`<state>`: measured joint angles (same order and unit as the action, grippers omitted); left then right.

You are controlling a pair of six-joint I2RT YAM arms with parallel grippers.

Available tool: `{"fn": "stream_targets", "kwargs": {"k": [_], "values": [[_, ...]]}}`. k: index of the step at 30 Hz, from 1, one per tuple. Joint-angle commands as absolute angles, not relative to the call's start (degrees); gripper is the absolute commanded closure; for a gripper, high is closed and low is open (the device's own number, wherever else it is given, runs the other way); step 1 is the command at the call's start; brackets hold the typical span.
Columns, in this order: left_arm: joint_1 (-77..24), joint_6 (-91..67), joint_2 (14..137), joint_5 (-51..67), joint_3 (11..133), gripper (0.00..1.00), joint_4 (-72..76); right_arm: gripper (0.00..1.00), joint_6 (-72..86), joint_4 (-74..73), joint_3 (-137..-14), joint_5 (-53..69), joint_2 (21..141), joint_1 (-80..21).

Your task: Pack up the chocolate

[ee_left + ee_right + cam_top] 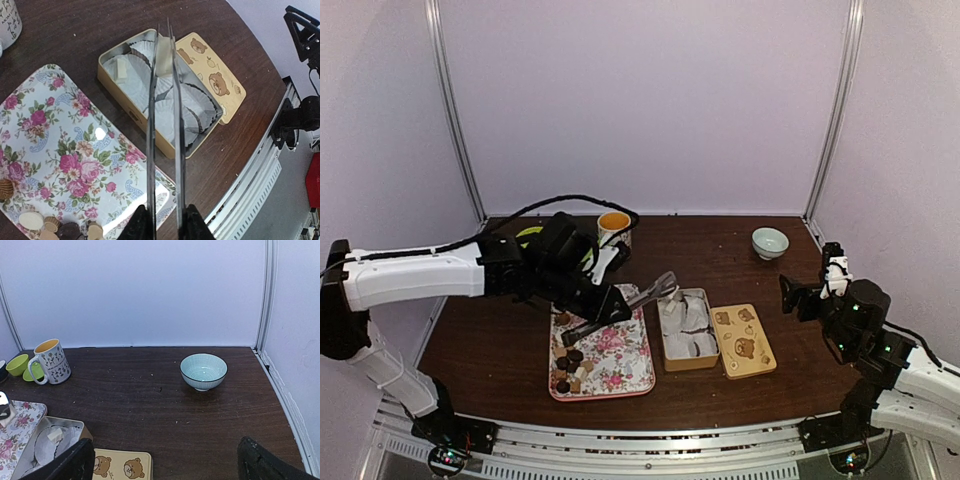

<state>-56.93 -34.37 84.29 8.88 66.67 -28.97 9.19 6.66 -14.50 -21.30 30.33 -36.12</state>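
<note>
My left gripper (pixel 165 220) is shut on long thin metal tongs (pixel 152 150). The tong tips pinch a pale blocky piece of chocolate (pixel 164 62) above the open tin (pixel 145 127), which is lined with white paper cups. Another pale piece (pixel 121 70) lies in the tin's far corner. Several dark and tan chocolates (pixel 50 227) sit at one end of the floral tray (pixel 60 150). From above, the left gripper (pixel 605 305) hovers over the tray's far edge, with the tongs (pixel 655 288) reaching toward the tin (pixel 690 366). My right gripper (pixel 800 298) stands open and empty, right of the lid.
The tin's bear-printed lid (pixel 743 340) lies flat just right of the tin. A mug (pixel 613 228) stands at the back behind the left arm, with green cups (pixel 20 365) beside it. A pale blue bowl (pixel 770 242) sits at the back right.
</note>
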Motion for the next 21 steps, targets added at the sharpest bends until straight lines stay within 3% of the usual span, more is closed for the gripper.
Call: {"fn": "stream_targets", "kwargs": {"k": [1, 21], "values": [[-57.5, -35.4, 89.1, 12.2, 69.4, 0.75, -20.6, 0.0, 9.4, 6.7, -14.1, -22.1, 30.0, -35.9], [-57.9, -34.9, 101.2, 12.9, 75.7, 0.75, -17.9, 0.0, 9.3, 6.7, -14.1, -22.0, 30.0, -36.0]]}}
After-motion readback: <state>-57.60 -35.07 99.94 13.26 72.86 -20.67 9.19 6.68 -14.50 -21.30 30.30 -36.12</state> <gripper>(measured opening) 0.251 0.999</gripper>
